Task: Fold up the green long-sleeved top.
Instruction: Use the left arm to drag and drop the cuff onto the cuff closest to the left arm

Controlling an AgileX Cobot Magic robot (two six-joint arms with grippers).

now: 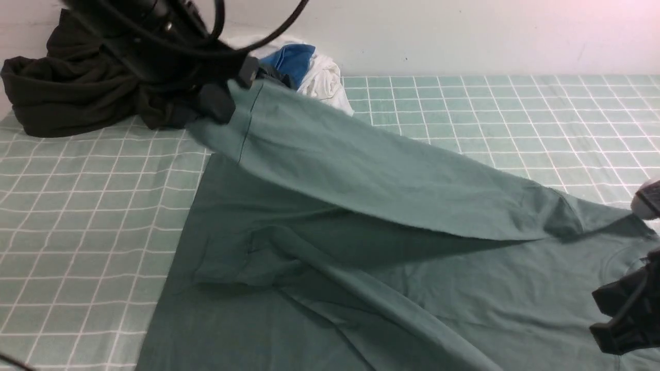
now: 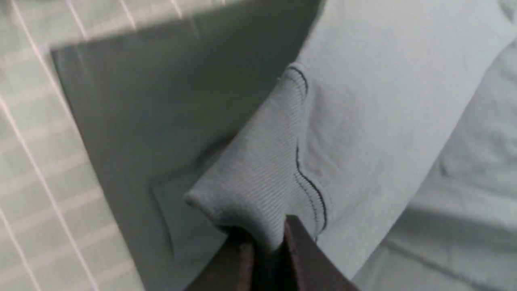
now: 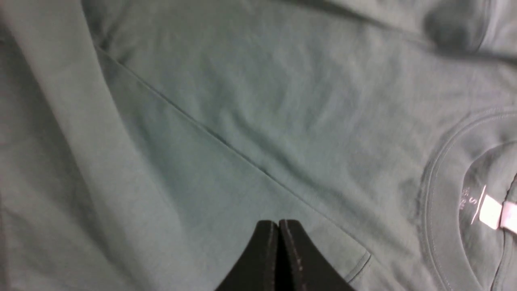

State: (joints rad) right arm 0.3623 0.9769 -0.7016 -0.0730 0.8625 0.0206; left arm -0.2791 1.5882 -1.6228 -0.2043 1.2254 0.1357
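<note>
A pale mint-green cloth with a grid of thin white lines [image 1: 515,113] covers the whole surface, from the near left to the far right, and lies flat where it is bare. At the far left, close to the plain white wall [image 1: 464,36], a crumpled heap of very dark olive-black fabric [image 1: 67,98] sits bunched in thick folds on the checked cloth. To its right, at the far middle, is a smaller bundle. A bright blue piece of cloth [image 1: 293,57] lies on top, and soft white cloth [image 1: 325,82] spills down the right side onto the grid. A sliver of dark charcoal fabric [image 1: 281,78] shows just under the blue.
</note>
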